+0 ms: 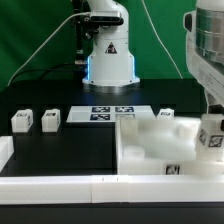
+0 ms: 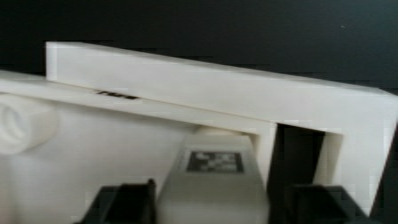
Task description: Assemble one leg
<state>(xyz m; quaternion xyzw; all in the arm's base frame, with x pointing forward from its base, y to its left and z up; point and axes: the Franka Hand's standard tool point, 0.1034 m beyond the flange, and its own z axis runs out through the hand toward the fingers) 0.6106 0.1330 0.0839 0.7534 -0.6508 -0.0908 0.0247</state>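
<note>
Letting go of the leg [image 2: 217, 165], claw [image 1: 211, 128] over white panel [image 1: 150, 148].

So there's a black table [image 1: 60, 150] with the marker board [image 1: 112, 113] lying flat near the back, a few tags on it. A big white panel [image 1: 150, 140] sits toward the exterior view's right, edge close to that board. A white rail [image 1: 70, 186] runs along the table's front, and a white block [image 1: 5, 152] sits at the exterior view's left edge.
</note>
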